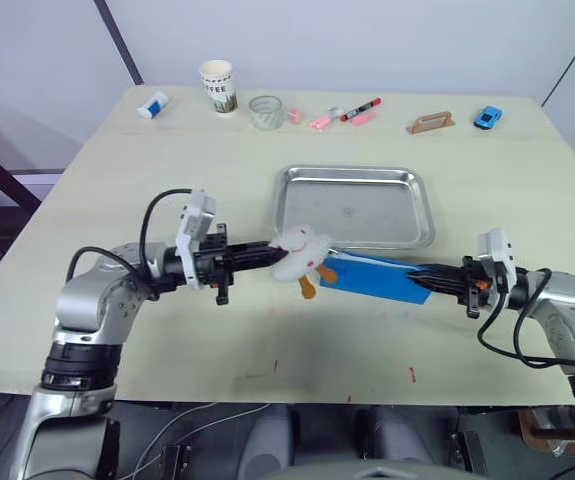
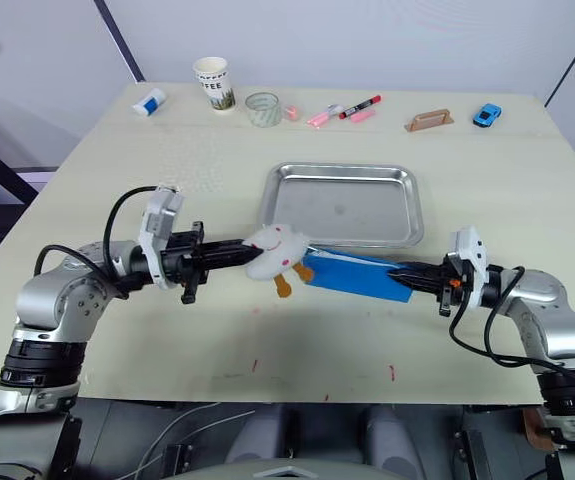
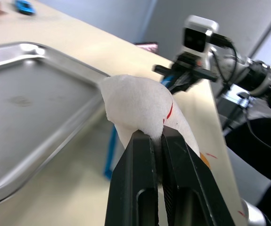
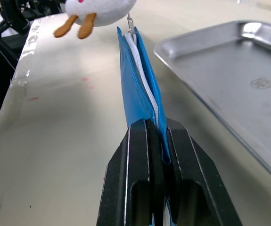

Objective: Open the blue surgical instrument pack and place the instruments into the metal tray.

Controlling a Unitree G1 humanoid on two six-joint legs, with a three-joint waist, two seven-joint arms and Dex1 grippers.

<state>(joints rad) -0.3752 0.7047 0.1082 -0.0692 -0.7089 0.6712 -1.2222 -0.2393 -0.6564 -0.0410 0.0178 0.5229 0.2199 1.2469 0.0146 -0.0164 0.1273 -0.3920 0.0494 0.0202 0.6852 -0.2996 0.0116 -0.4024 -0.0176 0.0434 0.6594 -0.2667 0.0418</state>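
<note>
The blue surgical instrument pack (image 1: 372, 275) is held up off the table between my grippers, just in front of the metal tray (image 1: 367, 210), a white zipper line along its top edge (image 4: 142, 75). A white plush charm with orange feet (image 1: 302, 250) hangs from the zipper pull at the pack's left end. My left gripper (image 1: 277, 258) is shut on that charm (image 3: 140, 103). At the pack's right end my right gripper (image 1: 419, 277) is shut on the blue fabric (image 4: 137, 94). The tray holds nothing. The instruments are hidden.
Along the table's far edge stand a paper cup (image 1: 218, 86), a small glass (image 1: 265, 112), pink and red markers (image 1: 360, 108), a brown block (image 1: 430, 123), a blue toy car (image 1: 487, 117) and a white-and-blue bottle (image 1: 152, 104). The table's front edge runs close below both arms.
</note>
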